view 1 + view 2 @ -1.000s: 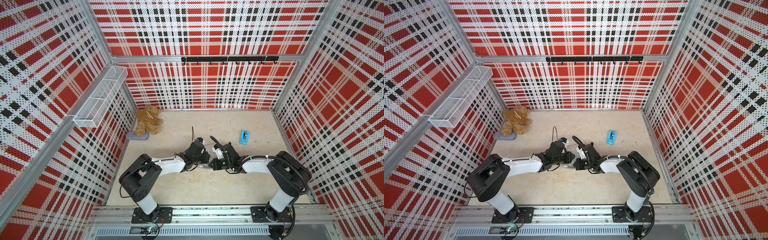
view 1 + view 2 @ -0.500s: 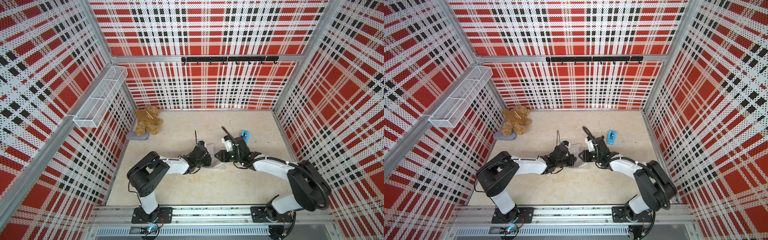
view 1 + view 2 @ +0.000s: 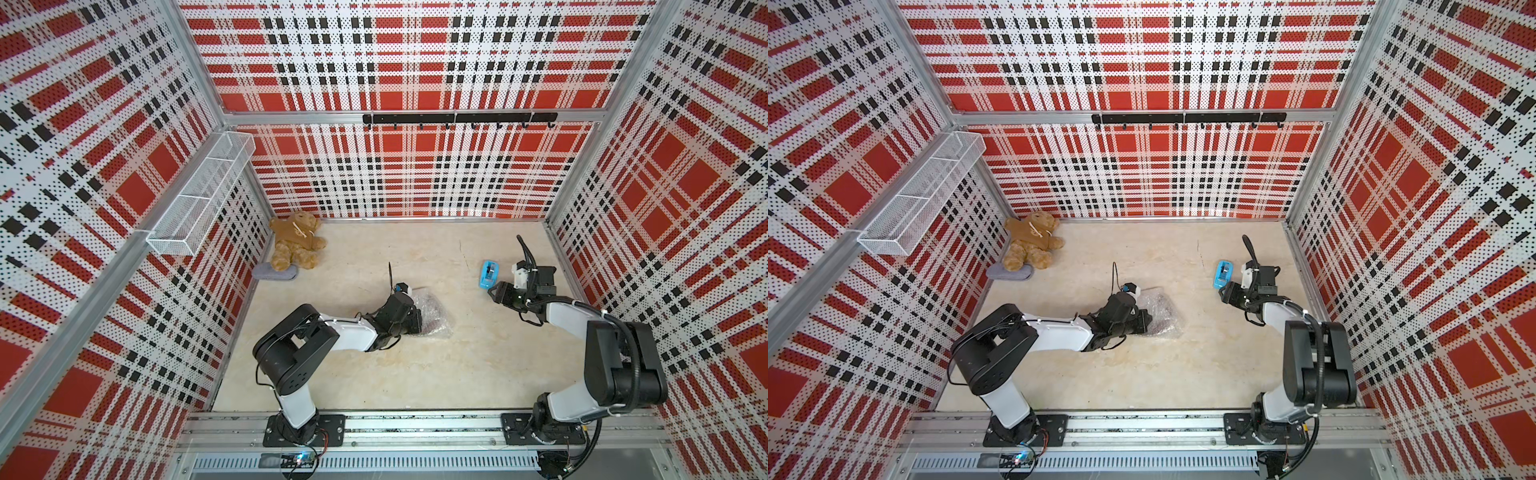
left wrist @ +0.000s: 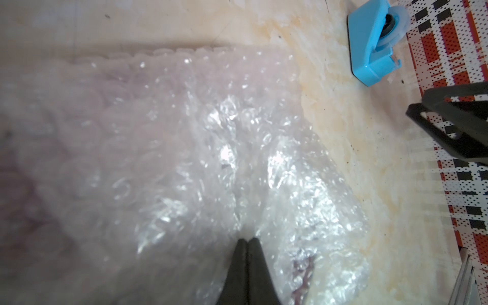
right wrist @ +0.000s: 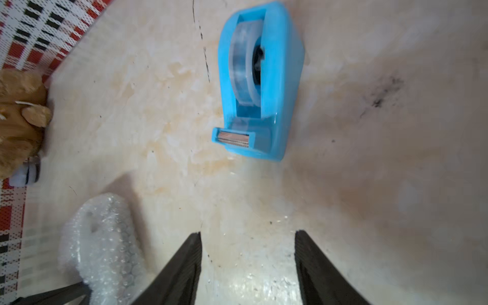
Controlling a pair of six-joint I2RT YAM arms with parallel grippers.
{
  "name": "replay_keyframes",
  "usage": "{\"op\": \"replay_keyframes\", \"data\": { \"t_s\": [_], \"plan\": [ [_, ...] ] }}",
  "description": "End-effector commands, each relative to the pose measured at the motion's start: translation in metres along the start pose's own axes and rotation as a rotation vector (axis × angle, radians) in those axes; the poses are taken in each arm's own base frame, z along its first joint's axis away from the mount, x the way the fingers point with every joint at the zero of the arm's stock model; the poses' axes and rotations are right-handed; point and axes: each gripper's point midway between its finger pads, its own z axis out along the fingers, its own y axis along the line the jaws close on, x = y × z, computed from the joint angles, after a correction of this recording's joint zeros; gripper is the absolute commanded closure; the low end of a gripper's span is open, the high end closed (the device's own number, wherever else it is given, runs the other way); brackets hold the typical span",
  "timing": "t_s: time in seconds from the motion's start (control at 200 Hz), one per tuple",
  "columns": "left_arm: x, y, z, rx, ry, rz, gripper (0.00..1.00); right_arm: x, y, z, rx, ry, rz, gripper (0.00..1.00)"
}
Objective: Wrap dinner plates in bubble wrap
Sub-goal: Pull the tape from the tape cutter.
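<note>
The bubble wrap [image 3: 434, 318] [image 3: 1160, 313] lies as a crumpled clear bundle mid-table. The dinner plate is almost hidden inside it; only a dark-red patch [image 4: 303, 269] shows through the plastic. My left gripper [image 3: 417, 322] [image 3: 1144, 321] [image 4: 247, 240] is shut, its fingertips pressed together on top of the bubble wrap [image 4: 211, 148], with nothing visible between them. My right gripper [image 3: 493, 291] [image 3: 1224, 293] [image 5: 247, 235] is open and empty over bare table, far right of the bundle. The blue tape dispenser [image 5: 260, 84] stands just ahead of its fingers.
The tape dispenser [image 3: 490, 273] [image 3: 1222, 274] [image 4: 372, 45] stands near the right wall. A brown teddy bear [image 3: 296, 244] [image 3: 1030, 244] sits on a grey cloth [image 3: 275, 272] in the back left corner. A white wire basket [image 3: 199, 195] and a black hook rail [image 3: 457, 118] hang on the walls.
My right gripper let go at the bundle, opened and swung away right to the tape dispenser. My left gripper closed fully and stayed on the bubble wrap.
</note>
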Motion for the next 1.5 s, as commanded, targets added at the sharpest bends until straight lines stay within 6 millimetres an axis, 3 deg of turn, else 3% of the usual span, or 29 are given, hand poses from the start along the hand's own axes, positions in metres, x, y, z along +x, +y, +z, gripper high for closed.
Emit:
{"op": "replay_keyframes", "data": {
  "t_s": [0.0, 0.195, 0.566, 1.132, 1.493],
  "plan": [
    [0.04, 0.04, -0.001, -0.137, 0.116, -0.003, 1.0, -0.01, 0.012, 0.008, -0.074, -0.026, -0.076, 0.39],
    [0.041, 0.037, 0.001, -0.131, 0.12, 0.005, 1.0, -0.022, 0.016, 0.02, -0.119, -0.064, -0.024, 0.41],
    [0.042, 0.037, 0.002, -0.128, 0.124, 0.007, 1.0, -0.022, 0.018, 0.034, -0.178, -0.068, 0.025, 0.49],
    [0.043, 0.037, 0.002, -0.13, 0.127, 0.008, 1.0, -0.02, 0.019, 0.039, -0.223, -0.103, 0.049, 0.58],
    [0.043, 0.036, 0.003, -0.126, 0.129, 0.011, 1.0, -0.02, 0.019, 0.028, -0.209, -0.13, 0.072, 0.68]
  ]
}}
